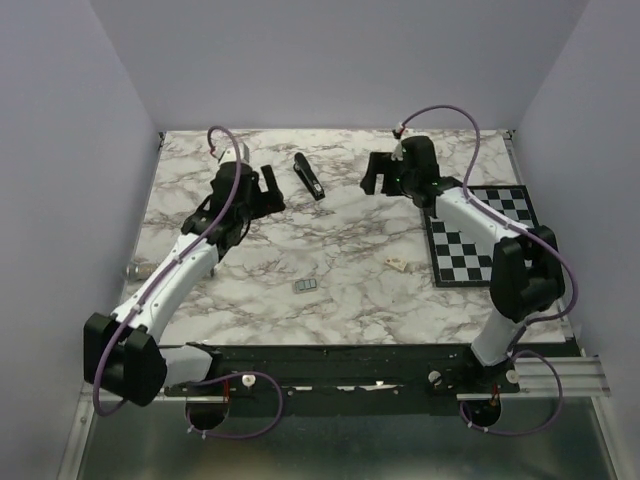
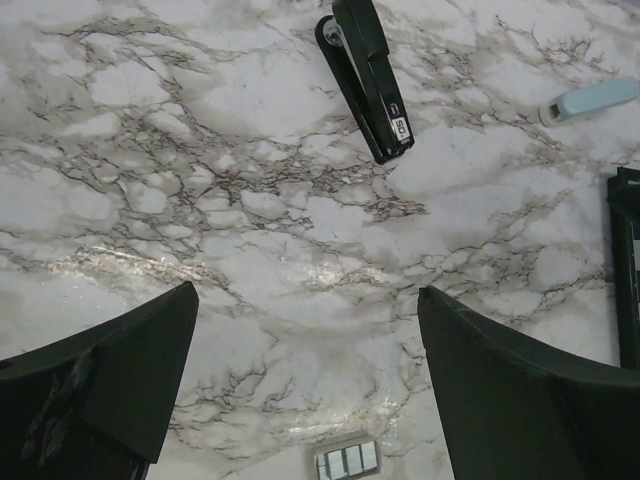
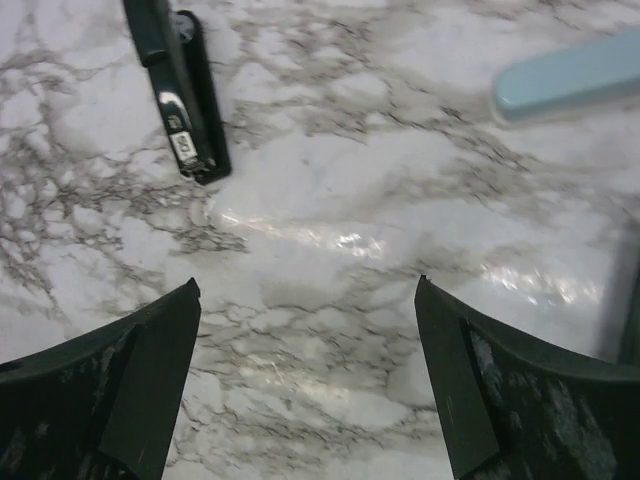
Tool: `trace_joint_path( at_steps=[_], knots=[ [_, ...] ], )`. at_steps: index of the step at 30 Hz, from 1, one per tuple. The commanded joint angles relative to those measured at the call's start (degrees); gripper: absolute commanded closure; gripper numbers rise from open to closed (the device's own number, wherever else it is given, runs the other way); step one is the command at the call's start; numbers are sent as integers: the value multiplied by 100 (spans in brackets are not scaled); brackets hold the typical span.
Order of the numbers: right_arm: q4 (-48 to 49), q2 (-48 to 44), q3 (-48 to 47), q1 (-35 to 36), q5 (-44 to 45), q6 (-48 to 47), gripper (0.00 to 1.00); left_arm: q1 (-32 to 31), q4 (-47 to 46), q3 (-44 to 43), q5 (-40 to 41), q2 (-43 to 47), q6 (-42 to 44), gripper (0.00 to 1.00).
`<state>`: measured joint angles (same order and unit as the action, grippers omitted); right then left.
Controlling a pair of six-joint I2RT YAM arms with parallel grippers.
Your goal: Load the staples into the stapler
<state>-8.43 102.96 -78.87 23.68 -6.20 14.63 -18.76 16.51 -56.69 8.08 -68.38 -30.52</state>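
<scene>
My left gripper (image 1: 266, 190) stands wide open with nothing between its fingers (image 2: 120, 380), only bare marbled counter (image 1: 350, 230). It hangs just left of the stapler (image 1: 309, 176) and is not touching it. From this wrist the stapler (image 2: 365, 80) lies ahead, beyond the gap between the fingers and a little to the right.

My right gripper (image 1: 378, 172) is also spread wide and holds nothing. Its fingers (image 3: 500, 400) frame empty marble. It sits to the right of the stapler, a little farther from it than the left gripper. From this wrist the stapler (image 3: 180, 90) shows at upper left, clear of both fingers.

The stapler is a slim black bar lying on the counter toward the far side, between my two grippers. I cannot tell whether it is fully shut.

The staples (image 1: 306, 287) are a small grey block resting on the counter, well apart from the stapler, on its near side toward my bases. In the left wrist view they (image 2: 347, 460) lie at the bottom edge.

A pale blue thing (image 3: 570, 75) lies to the right of the stapler. A small white scrap (image 1: 398, 264) lies nearer than the stapler and to its right. A checkered mat (image 1: 480, 235) lies farther right of the stapler, beyond my right gripper.
</scene>
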Motion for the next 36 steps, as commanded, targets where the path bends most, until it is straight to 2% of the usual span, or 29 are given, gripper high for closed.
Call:
trace_joint_path(
  at_steps=[1, 6, 11, 21, 26, 29, 33, 34, 35, 36],
  knots=[
    [754, -881, 1283, -153, 997, 856, 0, -557, 378, -860, 1160, -1016, -427, 1],
    [1544, -2120, 2585, -145, 1042, 1217, 0, -795, 195, -1766, 1372, -2186, -622, 1],
    [2484, -3316, 4043, -145, 664, 1446, 0, -839, 133, -2854, 1468, -3601, -656, 1],
    [2802, -4161, 5030, -153, 162, 1639, 0, -831, 387, -5008, 1908, -5790, -657, 1],
    [3022, -4178, 5127, -136, -4, 1666, 0, -761, 1037, -6246, 1979, -6819, -727, 4],
    [3049, -4187, 5180, -136, 92, 1657, 0, -717, 1249, -6504, 1987, -7075, -744, 10],
    [3066, -4205, 5171, -144, 92, 1639, 0, -690, 1258, -6373, 1917, -7067, -648, 27],
    [3058, -4205, 5171, -136, 84, 1631, 0, -681, 1249, -6329, 1856, -7049, -622, 28],
    [3057, -4205, 5180, -136, 101, 1630, 0, -681, 1249, -6268, 1812, -7031, -587, 36],
    [3057, -4214, 5189, -136, 118, 1639, 0, -672, 1240, -6232, 1751, -7014, -525, 40]
  ],
)
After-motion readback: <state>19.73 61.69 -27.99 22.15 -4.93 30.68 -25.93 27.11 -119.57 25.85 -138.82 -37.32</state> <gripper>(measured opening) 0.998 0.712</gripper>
